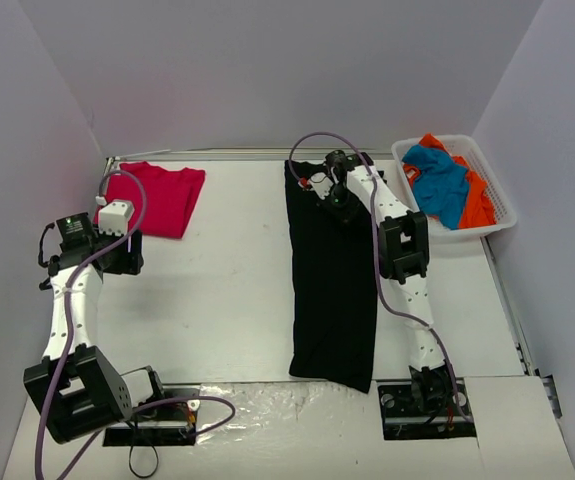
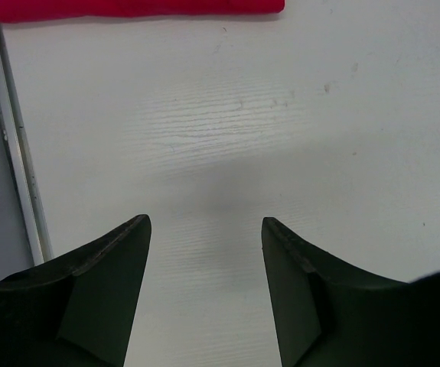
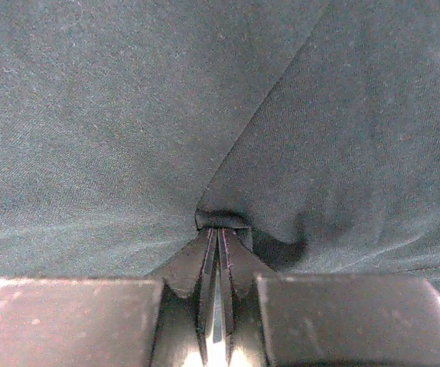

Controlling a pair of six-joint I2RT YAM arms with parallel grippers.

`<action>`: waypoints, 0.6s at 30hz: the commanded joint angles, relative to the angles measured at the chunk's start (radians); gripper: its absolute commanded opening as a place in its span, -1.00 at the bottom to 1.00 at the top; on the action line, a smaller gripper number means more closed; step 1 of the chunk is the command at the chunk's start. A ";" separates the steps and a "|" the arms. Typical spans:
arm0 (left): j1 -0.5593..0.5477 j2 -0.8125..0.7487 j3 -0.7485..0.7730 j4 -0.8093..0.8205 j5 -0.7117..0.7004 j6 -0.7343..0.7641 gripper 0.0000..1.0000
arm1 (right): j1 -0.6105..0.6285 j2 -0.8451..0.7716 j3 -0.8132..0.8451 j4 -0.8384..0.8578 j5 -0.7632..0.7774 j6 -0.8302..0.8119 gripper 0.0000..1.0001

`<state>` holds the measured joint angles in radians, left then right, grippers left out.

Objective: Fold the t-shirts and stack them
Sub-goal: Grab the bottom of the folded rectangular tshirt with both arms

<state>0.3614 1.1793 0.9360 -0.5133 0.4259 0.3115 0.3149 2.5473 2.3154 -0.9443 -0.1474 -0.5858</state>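
- Left arm bends at the elbow beside the tabletop's (image 2: 281, 115) left edge. The left hand (image 2: 204, 229) hangs low over it, fingers spread apart, holding nothing.
- Right arm reaches toward the far edge. The right hand (image 3: 218, 233) is pinched tight on a fold of the black t-shirt (image 3: 128, 115).

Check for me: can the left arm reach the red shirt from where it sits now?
Probably yes. The left tool hangs open over bare table right beside the red shirt, with nothing between them. The right tool is shut on the black shirt, out of the path.
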 commanded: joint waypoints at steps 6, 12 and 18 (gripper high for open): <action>-0.015 0.029 0.035 -0.019 0.002 0.021 0.17 | 0.035 0.180 0.159 0.132 -0.023 -0.029 -1.00; -0.016 0.062 0.037 -0.030 -0.029 0.034 0.17 | 0.058 0.165 0.167 0.379 -0.038 -0.040 -1.00; -0.016 0.100 0.050 -0.059 -0.070 0.043 0.17 | 0.076 0.243 0.228 0.637 -0.031 -0.034 -1.00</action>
<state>0.3527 1.2751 0.9375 -0.5404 0.3851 0.3355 0.3737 2.6957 2.5004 -0.4923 -0.1646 -0.6178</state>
